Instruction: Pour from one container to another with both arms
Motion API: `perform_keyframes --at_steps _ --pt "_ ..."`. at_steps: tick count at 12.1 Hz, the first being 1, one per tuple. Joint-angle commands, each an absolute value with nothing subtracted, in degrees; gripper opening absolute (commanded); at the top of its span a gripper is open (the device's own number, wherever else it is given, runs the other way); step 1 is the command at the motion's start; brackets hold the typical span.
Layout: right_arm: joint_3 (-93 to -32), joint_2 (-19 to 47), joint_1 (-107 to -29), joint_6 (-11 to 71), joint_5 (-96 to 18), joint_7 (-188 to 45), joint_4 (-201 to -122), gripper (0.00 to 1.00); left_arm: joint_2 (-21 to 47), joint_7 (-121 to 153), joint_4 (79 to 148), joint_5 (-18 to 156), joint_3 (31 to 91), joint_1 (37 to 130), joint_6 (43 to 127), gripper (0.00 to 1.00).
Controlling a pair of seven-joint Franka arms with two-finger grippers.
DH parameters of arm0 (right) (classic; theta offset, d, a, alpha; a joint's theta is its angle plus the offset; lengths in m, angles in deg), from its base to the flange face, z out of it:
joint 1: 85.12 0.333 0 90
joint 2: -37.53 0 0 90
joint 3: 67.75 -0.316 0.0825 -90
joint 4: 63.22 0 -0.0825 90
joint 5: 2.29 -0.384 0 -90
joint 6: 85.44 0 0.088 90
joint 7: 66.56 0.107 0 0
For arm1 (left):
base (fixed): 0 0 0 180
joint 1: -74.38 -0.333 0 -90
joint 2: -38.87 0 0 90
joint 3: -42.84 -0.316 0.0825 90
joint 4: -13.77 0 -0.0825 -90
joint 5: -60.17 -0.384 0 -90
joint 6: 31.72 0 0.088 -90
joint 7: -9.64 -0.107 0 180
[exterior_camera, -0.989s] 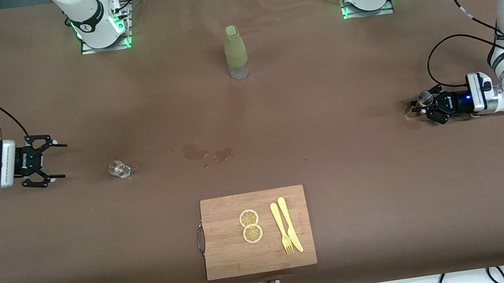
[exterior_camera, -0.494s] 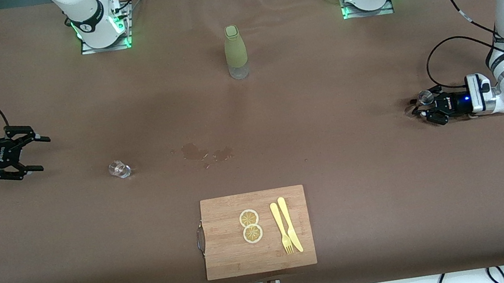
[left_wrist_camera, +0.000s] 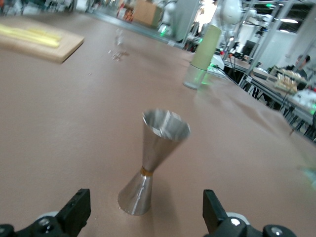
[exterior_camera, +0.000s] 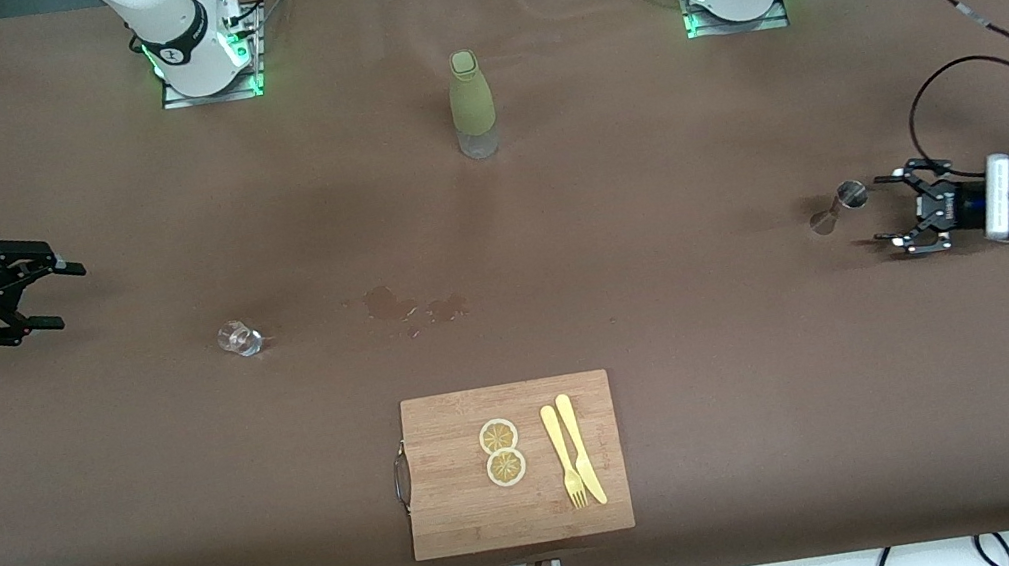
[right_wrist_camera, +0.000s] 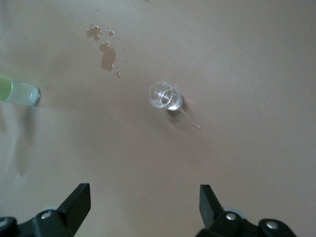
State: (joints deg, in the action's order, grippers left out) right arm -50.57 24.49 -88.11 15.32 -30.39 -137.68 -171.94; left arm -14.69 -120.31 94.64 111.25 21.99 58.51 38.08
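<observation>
One jigger (exterior_camera: 835, 206), one glass (exterior_camera: 240, 338), one bottle (exterior_camera: 472, 104) on the counter (exterior_camera: 731, 369); my left gripper (exterior_camera: 898, 212) and right gripper (exterior_camera: 49, 295) both hang with jaws spread, empty.

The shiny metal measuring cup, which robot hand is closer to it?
Left. The left gripper sits right beside the metal jigger, jaws open and apart from it. The right gripper is up at the right arm's end of the table, jaws open.

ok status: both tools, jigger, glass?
Left tool open, clear of the jigger, which stands upright. Right tool open, empty, apart from the glass. Spill patch mid-table; nothing blocking.
</observation>
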Motion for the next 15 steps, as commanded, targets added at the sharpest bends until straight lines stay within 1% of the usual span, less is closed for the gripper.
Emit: perform_keyframes --at_steps 1,4,6,8,10,11,12,14,15 --pt "-51.1 29.9 -87.4 15.7 -23.9 -129.4 -174.6 0.98 -7.0 -99.2 93.7 104.3 22.1 60.6 37.8 1.00" --pt "-53.6 33.3 -86.7 14.2 -16.4 -117.0 -174.6 0.98 -2.6 -74.5 88.1 96.7 23.2 63.0 38.1 1.00" --pt "-56.0 35.7 -86.5 12.2 -12.4 -107.6 -174.2 0.98 0.5 -61.0 87.3 93.6 25.0 65.1 38.2 1.00" --pt "-58.0 37.4 -85.9 9.5 -7.6 -98.9 -172.4 0.99 4.3 -45.6 87.2 89.0 30.8 65.7 39.6 1.00" --pt "-59.1 37.1 -83.4 3.9 -3.7 -89.2 -167.0 0.99 8.1 -32.4 87.2 82.2 36.0 67.1 41.2 1.00" --pt "-59.1 36.6 -82.1 1.9 -3.6 -85.9 -164.6 0.99 9.4 -29.6 87.2 78.8 38.1 67.8 41.3 1.00" --pt "-59.7 36.3 -81.7 2.2 -3.1 -84.3 -163.5 0.99 10.8 -29.5 87.0 75.3 39.8 68.4 42.0 1.00" --pt "-65.1 35.8 -82.4 5.5 3.2 -77.9 -162.9 0.99 13.0 -29.5 85.1 65.4 41.8 71.4 43.2 1.00" --pt "-67.7 35.8 -82.7 5.1 4.2 -76.6 -161.9 0.99 14.3 -29.4 84.0 63.1 43.6 71.5 43.2 1.00"
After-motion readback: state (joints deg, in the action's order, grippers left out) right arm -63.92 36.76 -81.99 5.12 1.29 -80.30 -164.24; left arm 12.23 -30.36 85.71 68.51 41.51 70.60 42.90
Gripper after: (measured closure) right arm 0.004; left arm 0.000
